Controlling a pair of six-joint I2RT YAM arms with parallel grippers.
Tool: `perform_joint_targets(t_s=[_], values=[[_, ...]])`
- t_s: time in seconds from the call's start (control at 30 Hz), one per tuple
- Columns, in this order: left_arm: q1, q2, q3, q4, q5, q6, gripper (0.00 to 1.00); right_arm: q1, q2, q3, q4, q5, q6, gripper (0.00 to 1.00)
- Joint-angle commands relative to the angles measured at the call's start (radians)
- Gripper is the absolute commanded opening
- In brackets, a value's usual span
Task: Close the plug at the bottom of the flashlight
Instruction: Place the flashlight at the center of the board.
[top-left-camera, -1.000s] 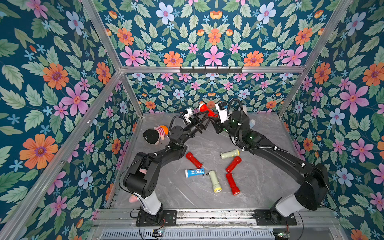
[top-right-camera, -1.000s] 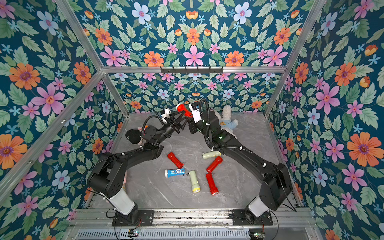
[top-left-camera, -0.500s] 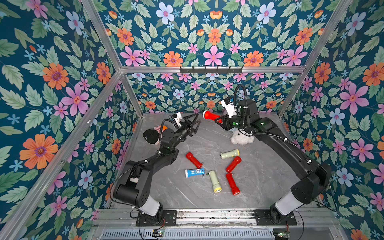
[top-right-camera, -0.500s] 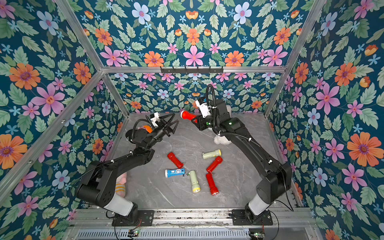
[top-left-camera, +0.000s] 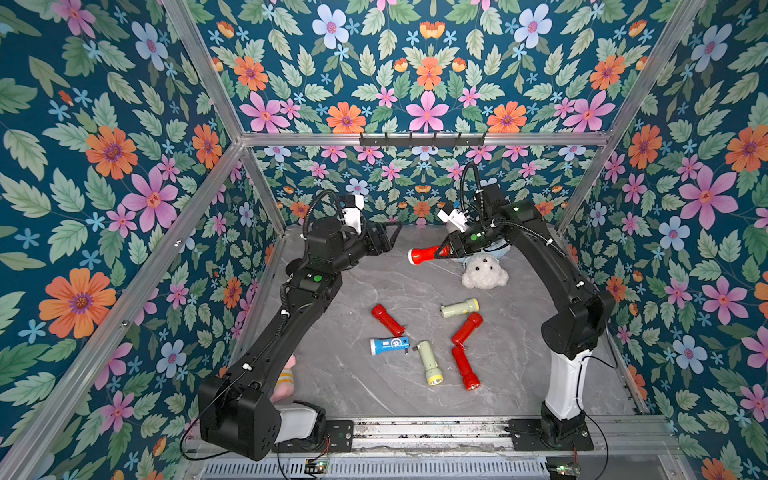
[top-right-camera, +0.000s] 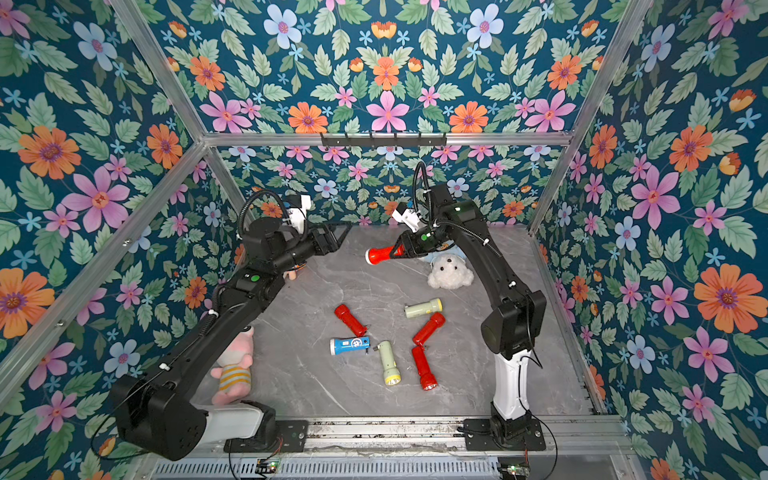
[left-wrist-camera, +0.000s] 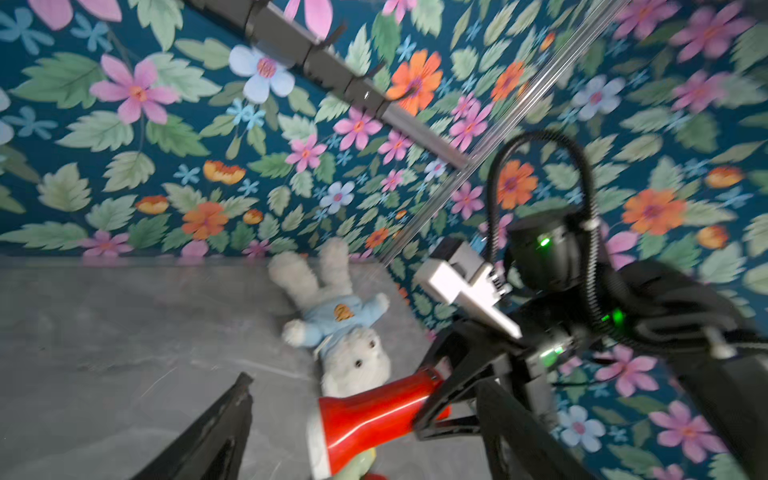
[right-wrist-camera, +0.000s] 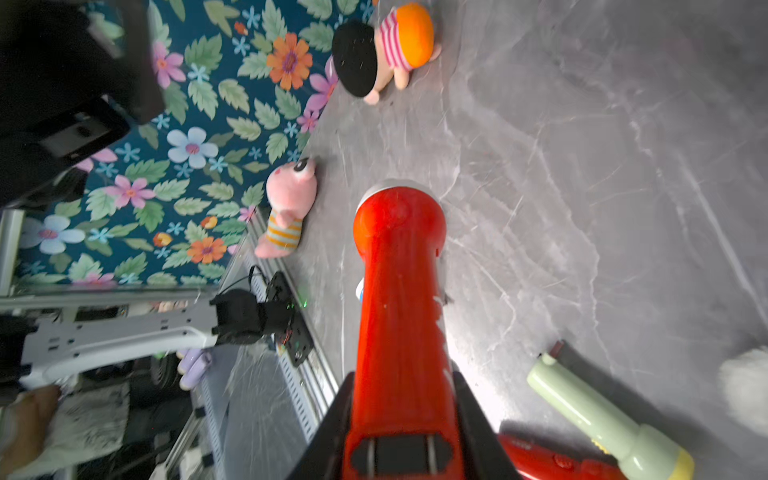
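Observation:
A red flashlight (top-left-camera: 424, 254) (top-right-camera: 380, 254) hangs above the back of the grey table, its white-rimmed head pointing toward my left arm. My right gripper (top-left-camera: 442, 250) (right-wrist-camera: 403, 399) is shut on the flashlight (right-wrist-camera: 399, 291) at its tail, one finger on each side of the body. The plug at the bottom is hidden among those fingers. My left gripper (top-left-camera: 392, 239) (left-wrist-camera: 363, 382) stands open a short way left of the flashlight's head, touching nothing. In the left wrist view the flashlight (left-wrist-camera: 365, 419) shows between its spread fingers (left-wrist-camera: 232, 415), but farther off.
Several flashlights lie mid-table: red ones (top-left-camera: 387, 320) (top-left-camera: 467, 328) (top-left-camera: 465, 368), a blue one (top-left-camera: 388, 345) and pale green ones (top-left-camera: 459, 308) (top-left-camera: 430, 368). A white plush (top-left-camera: 484, 272) lies below the held flashlight. A pink plush (top-right-camera: 232, 374) sits by the left arm.
My left gripper has let go of the flashlight's end, opened wide and drawn back to the left. My right arm has carried the flashlight to the right and lower.

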Motion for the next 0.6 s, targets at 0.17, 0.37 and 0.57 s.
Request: perform_joint_targets(t_s=[0.17,0.37,0.57], values=[[-0.047,0.061,0.016,-0.262,-0.1,0.345,0.85,-0.001,0.055,0.086,-0.244,-0.149,-0.155,0.0],[-0.171,0.068,0.009,-0.293,-0.19,0.427,0.77,-0.001,0.116,0.149,-0.277,-0.171,-0.147,0.0],[-0.25,0.048,-0.006,-0.292,-0.2,0.462,0.8,-0.001,0.143,0.16,-0.287,-0.191,-0.144,0.0]])
